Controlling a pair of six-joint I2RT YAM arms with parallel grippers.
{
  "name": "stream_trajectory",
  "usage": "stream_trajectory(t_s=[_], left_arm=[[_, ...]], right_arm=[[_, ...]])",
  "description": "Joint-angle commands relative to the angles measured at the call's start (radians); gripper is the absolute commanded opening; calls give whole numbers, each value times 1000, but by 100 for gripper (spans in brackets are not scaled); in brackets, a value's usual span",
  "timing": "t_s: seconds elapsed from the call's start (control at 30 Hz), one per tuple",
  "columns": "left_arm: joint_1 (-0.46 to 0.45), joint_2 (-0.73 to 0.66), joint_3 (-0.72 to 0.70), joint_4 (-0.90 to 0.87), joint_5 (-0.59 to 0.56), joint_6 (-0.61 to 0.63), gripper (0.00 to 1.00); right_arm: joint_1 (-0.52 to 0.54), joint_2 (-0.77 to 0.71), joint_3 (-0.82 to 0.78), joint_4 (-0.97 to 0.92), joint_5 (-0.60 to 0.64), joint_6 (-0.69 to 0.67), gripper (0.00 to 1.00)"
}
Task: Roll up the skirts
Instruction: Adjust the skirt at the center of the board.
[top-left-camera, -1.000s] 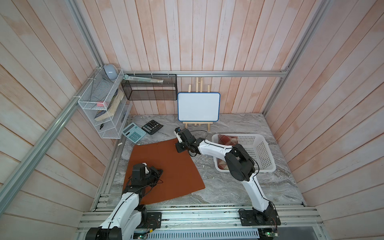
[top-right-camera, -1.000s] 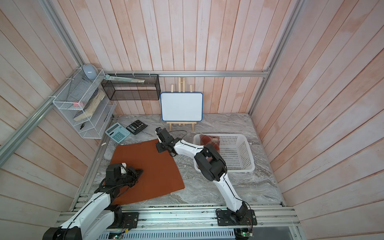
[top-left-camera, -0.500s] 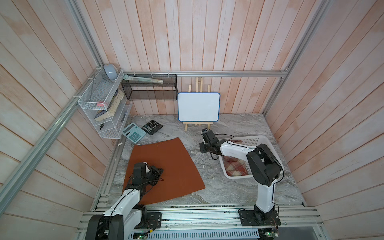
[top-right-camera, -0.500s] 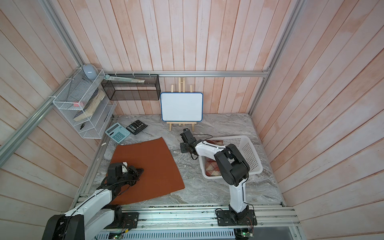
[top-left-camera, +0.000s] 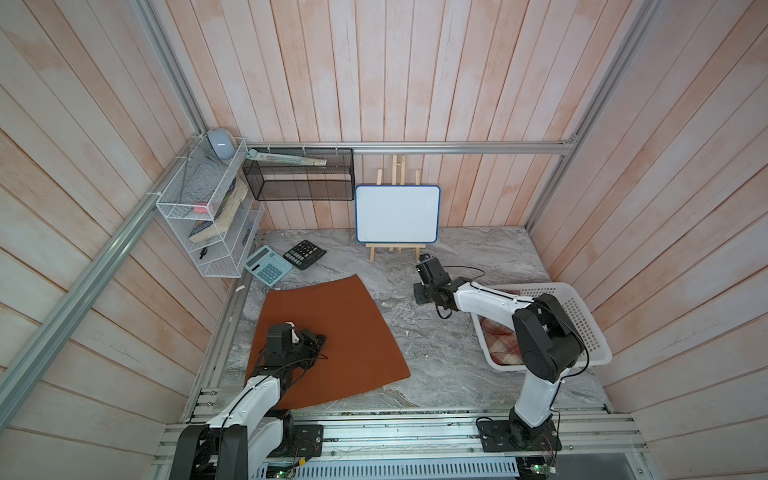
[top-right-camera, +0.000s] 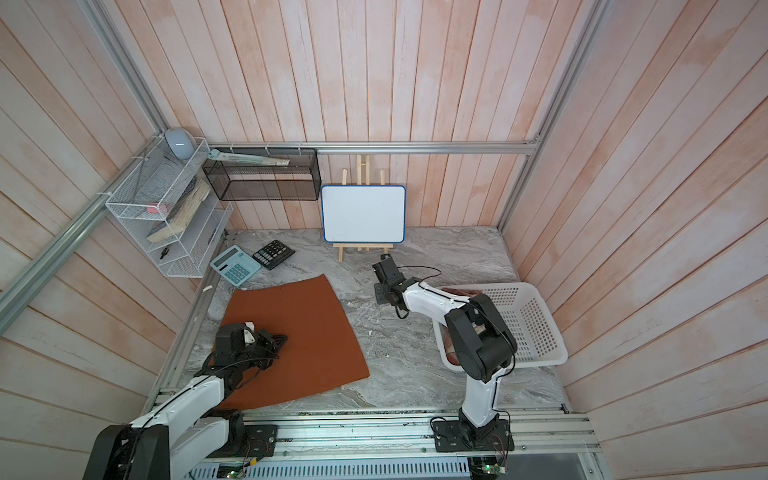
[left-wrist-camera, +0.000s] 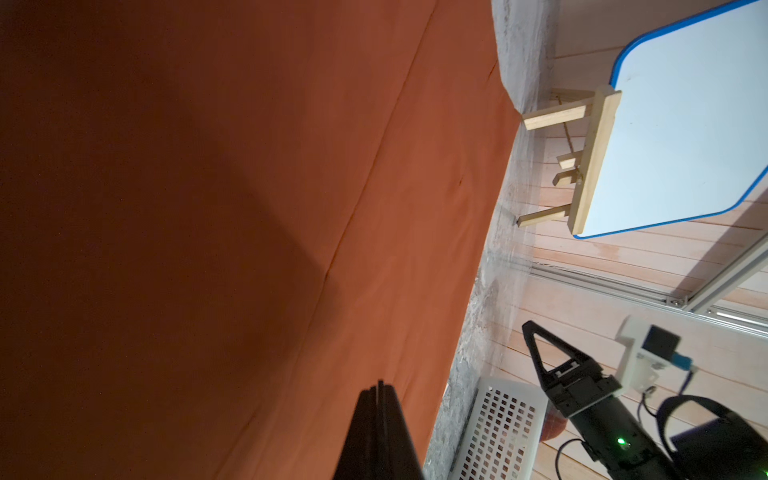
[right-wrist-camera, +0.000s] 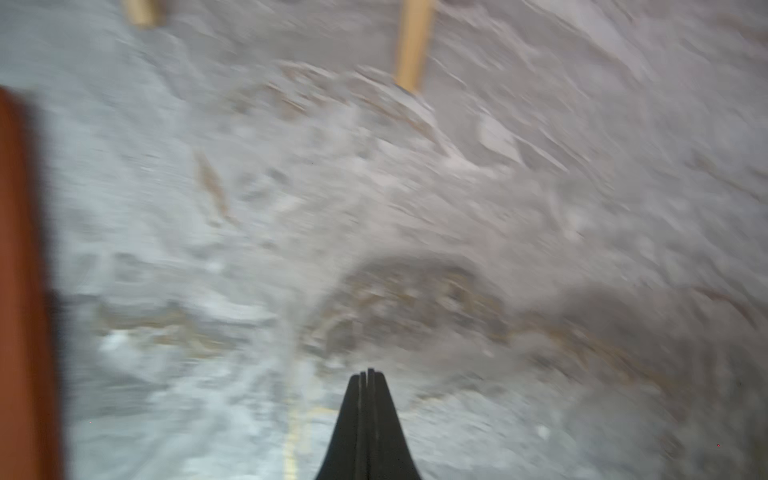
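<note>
The left gripper (left-wrist-camera: 379, 386) is over the rust-orange skirt (top-left-camera: 345, 324), jaws pressed together, empty. That skirt lies flat on the counter (top-left-camera: 449, 365). Right of it, the right gripper (right-wrist-camera: 368, 374) has jaws pressed together too. Farther right, the plaid skirt (top-left-camera: 500, 338) lies in a white basket (top-left-camera: 582, 316).

Two skirts: one rust-orange skirt (top-left-camera: 332, 332) in front of the whiteboard (top-left-camera: 397, 214) and to its left, and one plaid skirt (top-left-camera: 500, 340) in front of it and to its right.

Two calculators lie just left of the whiteboard: one teal calculator (top-left-camera: 268, 266) and one black calculator (top-left-camera: 304, 254).

There is one whiteboard, on one wooden easel (top-left-camera: 398, 170).

There is one white lattice basket (top-left-camera: 582, 316).

Two wall racks hang left of the whiteboard: one white wire rack (top-left-camera: 195, 189) and one black mesh rack (top-left-camera: 299, 189).

The wire rack holds one book (top-left-camera: 226, 208) and one grey rounded object (top-left-camera: 220, 143), too small to name.

Two robot arms: left arm (top-left-camera: 257, 392) and right arm (top-left-camera: 490, 301).
</note>
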Motion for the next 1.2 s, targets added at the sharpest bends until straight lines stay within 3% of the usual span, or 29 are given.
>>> stream_trajectory(t_s=[0.0, 0.2, 0.47, 0.73, 0.93, 1.17], left_arm=[[7, -65, -38, -30, -21, -38, 0], [7, -89, -59, -73, -20, -26, 0], [7, -100, -59, -109, -35, -16, 0], [8, -46, -83, -48, -28, -42, 0], [8, 52, -52, 18, -2, -40, 0], [5, 251, 47, 156, 84, -35, 3]], right_arm=[[126, 102, 143, 2, -63, -64, 0], [159, 321, 359, 88, -208, -85, 0], [156, 501, 553, 15, -210, -77, 0], [127, 441, 408, 9, -180, -59, 0], [88, 337, 212, 10, -136, -34, 0], [48, 118, -143, 46, -100, 75, 0]])
